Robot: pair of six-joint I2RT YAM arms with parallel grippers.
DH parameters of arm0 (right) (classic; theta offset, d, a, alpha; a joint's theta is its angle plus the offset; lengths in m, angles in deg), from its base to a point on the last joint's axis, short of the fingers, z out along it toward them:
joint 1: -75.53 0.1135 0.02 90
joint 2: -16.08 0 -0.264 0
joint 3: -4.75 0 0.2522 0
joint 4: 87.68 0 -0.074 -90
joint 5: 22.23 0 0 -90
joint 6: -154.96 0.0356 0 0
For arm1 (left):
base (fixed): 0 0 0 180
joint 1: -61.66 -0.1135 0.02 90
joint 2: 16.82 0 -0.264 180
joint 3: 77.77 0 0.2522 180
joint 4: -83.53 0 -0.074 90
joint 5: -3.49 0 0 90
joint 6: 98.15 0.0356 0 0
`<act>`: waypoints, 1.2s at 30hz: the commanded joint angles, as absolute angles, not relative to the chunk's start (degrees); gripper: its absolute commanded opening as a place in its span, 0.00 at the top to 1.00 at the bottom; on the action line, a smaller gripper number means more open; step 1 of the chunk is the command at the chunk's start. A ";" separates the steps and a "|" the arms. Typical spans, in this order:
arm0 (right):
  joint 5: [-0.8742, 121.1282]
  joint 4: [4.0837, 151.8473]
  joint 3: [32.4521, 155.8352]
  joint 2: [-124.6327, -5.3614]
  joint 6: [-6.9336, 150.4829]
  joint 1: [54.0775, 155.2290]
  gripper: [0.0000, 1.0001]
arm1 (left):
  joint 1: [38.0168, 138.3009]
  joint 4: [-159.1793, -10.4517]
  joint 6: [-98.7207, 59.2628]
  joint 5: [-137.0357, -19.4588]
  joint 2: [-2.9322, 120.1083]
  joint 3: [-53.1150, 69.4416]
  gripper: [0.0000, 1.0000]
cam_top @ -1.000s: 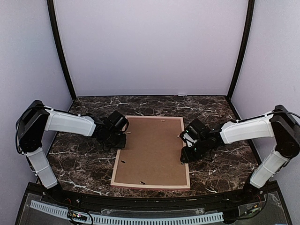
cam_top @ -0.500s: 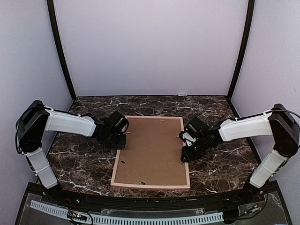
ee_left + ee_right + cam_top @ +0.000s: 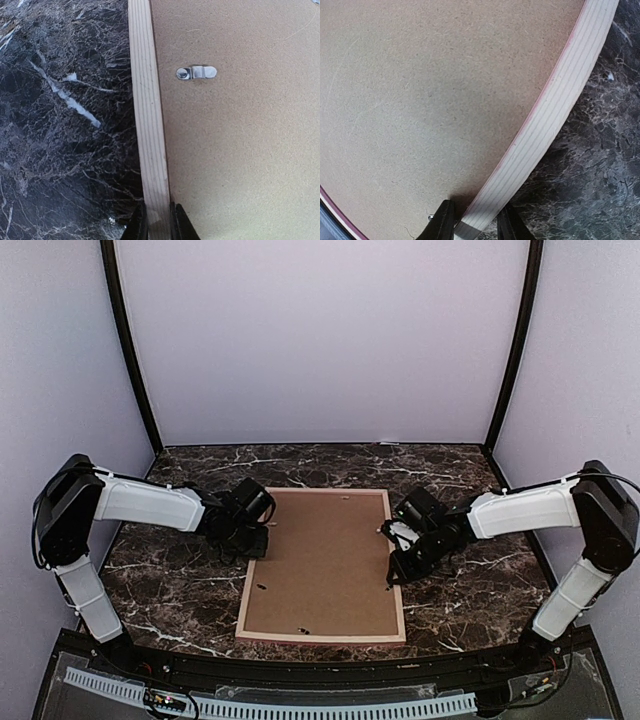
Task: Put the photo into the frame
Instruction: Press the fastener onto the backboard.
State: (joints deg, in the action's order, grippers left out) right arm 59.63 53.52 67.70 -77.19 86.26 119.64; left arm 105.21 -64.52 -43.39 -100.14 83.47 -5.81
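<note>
At 9 and 3 o'clock, our left end effector [image 3: 156, 222] and right end effector [image 3: 470, 220] pinch the frame [image 3: 147, 125] rails; open table [image 3: 180, 590] outside; positions barely shifted.

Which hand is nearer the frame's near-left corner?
Left. Left hand grips the frame on its left rail, up from that corner; right hand grips the right rail, across the backing.

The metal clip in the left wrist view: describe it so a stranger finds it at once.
From the dark marble table, cross the pale wooden frame onto the brown backing board. The clip lies flat there, near the frame and the picture's top: a small silver tab, screw at its left end, the only shiny thing in view.
</note>
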 commanded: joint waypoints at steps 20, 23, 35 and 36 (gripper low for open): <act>60.36 54.20 67.16 -77.06 84.93 109.39 0.34 | 109.73 -64.27 -46.84 -99.23 80.66 -7.04 0.96; 63.26 55.39 70.01 -78.80 85.49 108.34 0.29 | 110.09 -64.19 -47.17 -99.65 80.30 -7.26 0.96; 62.99 58.11 78.88 -87.27 85.69 106.68 0.26 | 110.61 -64.44 -47.50 -99.88 81.03 -7.05 0.96; 62.94 58.10 79.15 -87.42 85.66 106.68 0.25 | 110.57 -64.43 -47.45 -99.87 81.14 -6.99 0.96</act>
